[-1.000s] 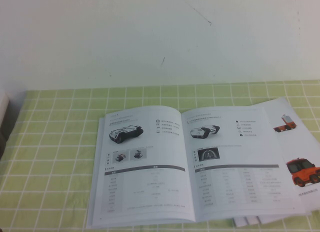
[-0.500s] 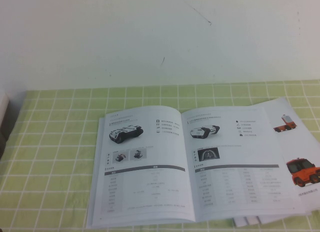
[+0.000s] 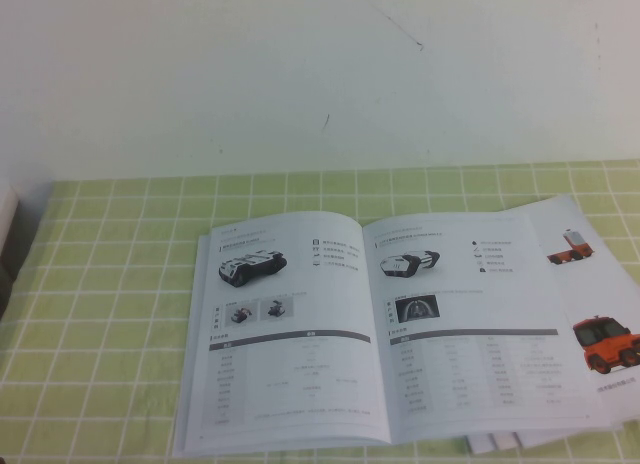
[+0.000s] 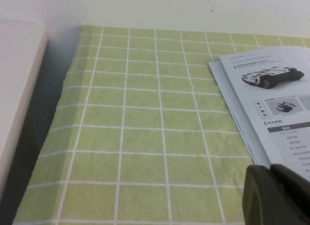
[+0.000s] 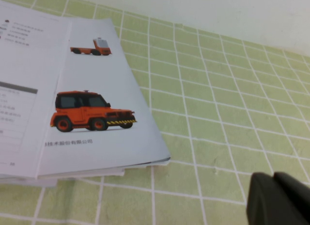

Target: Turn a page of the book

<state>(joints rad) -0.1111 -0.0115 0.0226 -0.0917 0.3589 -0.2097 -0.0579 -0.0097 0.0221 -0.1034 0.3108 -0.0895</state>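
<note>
Book (image 3: 370, 329) lies open and flat on the green-checked table (image 3: 120, 284), its right-hand page (image 3: 470, 324) resting over white sheets printed with orange trucks (image 3: 590, 314). Left claw (image 4: 278, 193) hovers well short of the book, its fingers pressed together, empty. Right claw (image 5: 281, 198) hangs clenched near the truck sheets, holding nothing.
</note>
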